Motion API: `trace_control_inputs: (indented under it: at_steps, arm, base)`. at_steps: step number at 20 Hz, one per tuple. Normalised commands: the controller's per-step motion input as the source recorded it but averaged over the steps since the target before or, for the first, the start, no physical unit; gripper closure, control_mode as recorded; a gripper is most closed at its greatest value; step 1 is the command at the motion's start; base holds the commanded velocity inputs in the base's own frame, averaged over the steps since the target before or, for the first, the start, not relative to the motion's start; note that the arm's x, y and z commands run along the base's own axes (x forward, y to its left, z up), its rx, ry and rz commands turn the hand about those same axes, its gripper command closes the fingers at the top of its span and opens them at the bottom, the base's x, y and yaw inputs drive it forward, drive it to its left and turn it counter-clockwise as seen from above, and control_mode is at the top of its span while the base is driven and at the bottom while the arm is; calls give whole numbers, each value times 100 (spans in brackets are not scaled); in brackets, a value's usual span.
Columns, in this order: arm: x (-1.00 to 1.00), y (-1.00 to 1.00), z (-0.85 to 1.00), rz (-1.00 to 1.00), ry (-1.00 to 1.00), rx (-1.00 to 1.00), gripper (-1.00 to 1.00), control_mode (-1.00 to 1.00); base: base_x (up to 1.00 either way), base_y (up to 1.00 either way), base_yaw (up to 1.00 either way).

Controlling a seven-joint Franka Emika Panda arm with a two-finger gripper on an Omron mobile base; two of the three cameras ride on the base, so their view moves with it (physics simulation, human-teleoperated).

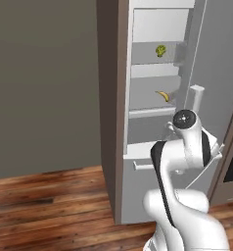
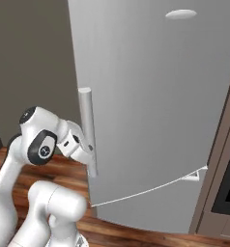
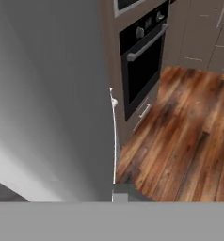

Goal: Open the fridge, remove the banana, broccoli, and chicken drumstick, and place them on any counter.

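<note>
1. The fridge [image 1: 157, 98] stands in the upper centre of the left base view with its door [image 2: 155, 96] swung partly open. The grey shelved interior is exposed.
2. The broccoli [image 1: 160, 50] sits on an upper shelf, upper centre of that view. The banana [image 1: 163, 95] lies on the shelf below it. The chicken drumstick cannot be made out.
3. The fingers [image 2: 88, 153] sit at the vertical bar handle [image 2: 86, 125], left of centre in the right base view. Whether they are apart, together or clamped on the bar cannot be told.
4. Judgement: the step in hand is opening the door, and it is not complete; the gap looks narrow for an arm to reach the shelves.
5. Recommendation: pull along the door's arc rather than straight back, so the handle does not slip out.
6. Recommendation: swing the door well aside before release.
7. Risk: the oven [image 3: 142, 56], upper centre of the hand view, stands just beside the fridge and limits the door's swing.
</note>
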Motion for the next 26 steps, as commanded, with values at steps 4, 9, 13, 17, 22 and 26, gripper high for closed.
trace_control_inputs:
  at_steps: [4, 9, 13, 17, 22, 26]
  arm:
    - [-100, -58, -17, -23, 0, 8, 100, -100]
    - [-100, -45, -15, -24, 0, 6, 100, -100]
    - [-45, -6, -10, -6, -10, 0, -100, -100]
    - [-85, 19, -1, 0, -24, -4, -100, -100]
    - [-62, 23, 44, 0, -17, -11, -100, -100]
    - [49, 7, 4, 1, 5, -2, -100, -100]
  base:
    - [0, 0, 0]
    - [0, 0, 0]
    - [0, 0, 0]
    - [0, 0, 0]
    - [0, 0, 0]
    - [0, 0, 0]
